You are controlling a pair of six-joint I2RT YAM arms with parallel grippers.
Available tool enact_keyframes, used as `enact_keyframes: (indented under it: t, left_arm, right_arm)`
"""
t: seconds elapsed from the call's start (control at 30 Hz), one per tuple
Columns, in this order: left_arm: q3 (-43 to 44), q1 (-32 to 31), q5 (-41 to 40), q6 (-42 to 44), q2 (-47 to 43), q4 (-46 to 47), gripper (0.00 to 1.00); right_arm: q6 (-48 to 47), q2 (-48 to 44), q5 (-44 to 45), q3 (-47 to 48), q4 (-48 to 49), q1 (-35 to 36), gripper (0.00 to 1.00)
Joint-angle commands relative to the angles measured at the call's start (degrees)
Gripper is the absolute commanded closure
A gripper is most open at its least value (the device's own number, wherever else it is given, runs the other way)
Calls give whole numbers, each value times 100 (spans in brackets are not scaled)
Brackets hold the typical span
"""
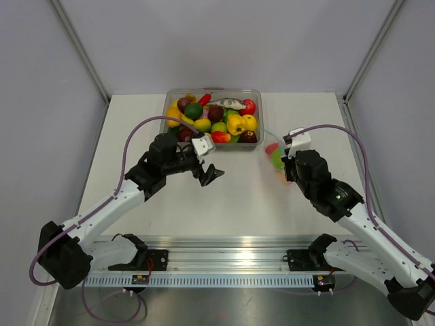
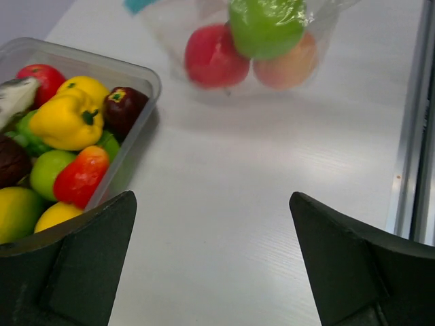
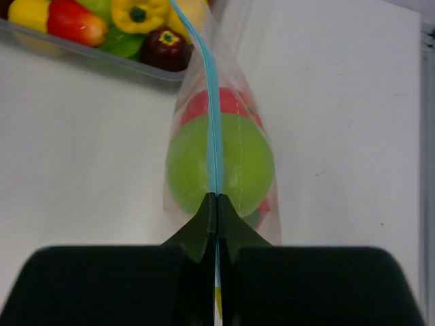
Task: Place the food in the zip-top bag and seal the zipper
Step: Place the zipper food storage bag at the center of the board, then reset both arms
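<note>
Our right tool [image 3: 216,204] has its fingers pressed together on the zipper [image 3: 212,102], pinching the teal strip at its near end. From there the strip runs in a curved line away from the tool toward the tub [image 3: 68,51]. The bag [image 3: 268,204] hangs to both sides of that line, with the apple [image 3: 238,163] bulging just past the fingertips and the red fruit [image 3: 234,102] behind it. We cannot tell how far along the strip is closed.

Our left tool [image 2: 212,204] is spread wide and holds nothing. It hovers over bare tabletop [image 2: 224,176]. The tub's corner wall [image 2: 139,75] lies just beside its left finger, and the bag [image 2: 163,27] is well ahead, showing the red fruit [image 2: 216,56], the apple [image 2: 266,26] and a peach-coloured piece [image 2: 296,64].

From above, the bag [image 1: 275,157] sits close to the tub's near right corner [image 1: 259,139], apart from the rim. Between the left tool [image 1: 211,175] and the right tool [image 1: 285,163] lies an open stretch of tabletop [image 1: 248,197], reaching down to the rail [image 1: 224,261]. More bare surface lies right of the bag, out to the tabletop's edge.
</note>
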Motion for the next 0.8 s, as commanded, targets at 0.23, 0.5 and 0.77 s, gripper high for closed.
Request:
enact_keyframes:
  t: [0.23,0.5,0.77]
  left_arm:
    - [302,4,-2695,-1499,-1294,-33,1]
    - [574,4,-3777,-2360,-1840,-1043,1]
    - [180,4,-3560,-3704,-2297,-1756,1]
  right_arm:
    - [-110,182,965,280,7,-12,1]
    - [1165,1026,1279,824,-529,-21,0]
    - [2717,1430,2024,1308,-1363,-12,1]
